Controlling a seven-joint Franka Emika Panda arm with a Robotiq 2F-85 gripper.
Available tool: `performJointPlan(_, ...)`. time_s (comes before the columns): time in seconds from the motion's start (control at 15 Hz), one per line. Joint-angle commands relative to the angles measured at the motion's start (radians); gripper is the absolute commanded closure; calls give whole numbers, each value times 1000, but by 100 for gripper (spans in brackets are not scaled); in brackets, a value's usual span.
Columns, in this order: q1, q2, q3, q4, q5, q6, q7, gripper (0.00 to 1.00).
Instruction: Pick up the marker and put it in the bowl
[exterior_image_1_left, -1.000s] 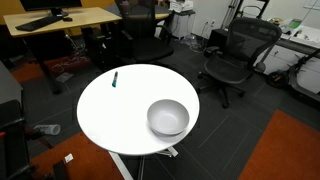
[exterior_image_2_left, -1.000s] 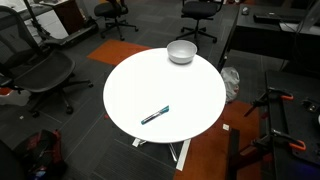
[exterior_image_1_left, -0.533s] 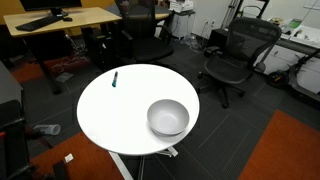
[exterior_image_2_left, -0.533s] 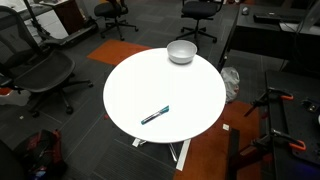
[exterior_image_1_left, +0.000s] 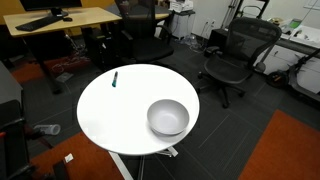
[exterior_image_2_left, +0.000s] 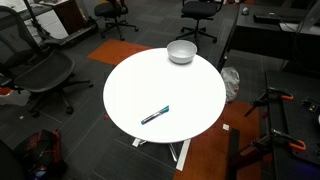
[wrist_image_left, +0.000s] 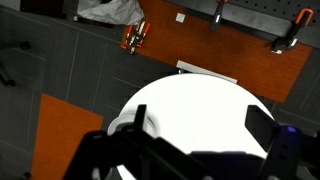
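"Have the fingers (wrist_image_left: 198, 122) got hold of anything?"

"No. In the wrist view they're spread wide, one dark prong on each side, and all I can see in the gap between them is bare white surface (wrist_image_left: 190, 95). They hang high above it and touch nothing."

"So where's the marker?"

"Lying flat on the surface, close to the rim. You can see it in both exterior views (exterior_image_1_left: 114, 79) (exterior_image_2_left: 155, 115). It's a thin dark teal stick with nothing around it. It's outside the wrist view, so I can't tell which side of the fingers it lies on, only that it's below them and not between them."

"And the bowl?"

"The bowl (exterior_image_1_left: 168, 117) (exterior_image_2_left: 181, 51) stands upright near the far rim of the surface from the marker, well apart from it. It's white, and its inside looks bare. It's partly in the wrist view, by the left finger."

"What's beyond the fingers?"

"Past the rim of the surface there's dark floor and an orange floor patch (wrist_image_left: 240, 50). An office chair (exterior_image_1_left: 235, 50) stands near the surface."
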Motion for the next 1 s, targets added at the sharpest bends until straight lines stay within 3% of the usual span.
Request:
performJointPlan(0.0, 35, 80, 14, 39, -24, 58, -25, 0)
performJointPlan(0.6, 92, 235, 42, 18, 20, 312, -46, 0)
performJointPlan(0.93, 113, 342, 68, 28, 47, 367, -66, 0)
